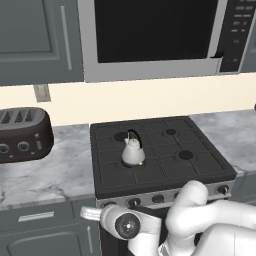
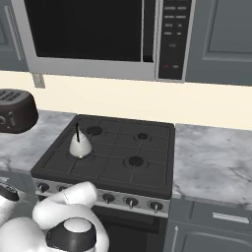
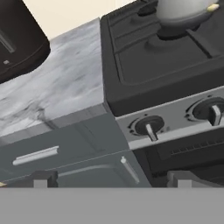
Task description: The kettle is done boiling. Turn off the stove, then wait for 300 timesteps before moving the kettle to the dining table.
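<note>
You see a smooth, faintly glossy white kettle [image 1: 132, 153] with a thin black handle. It sits on the stove [image 1: 170, 165], whose matt black top carries dark grates. You can make out a brushed-steel front strip [image 3: 175, 124] set with dark round knobs [image 3: 148, 127]. The table [image 1: 47, 175] on either side looks like polished grey-veined marble. The toaster [image 1: 22, 135] has a dark, slightly shiny shell. Your cabinet fronts [image 3: 65, 157] look matt grey with pale metal handles. The microwave [image 2: 98, 37] shows a glossy black window in a silvery frame.
</note>
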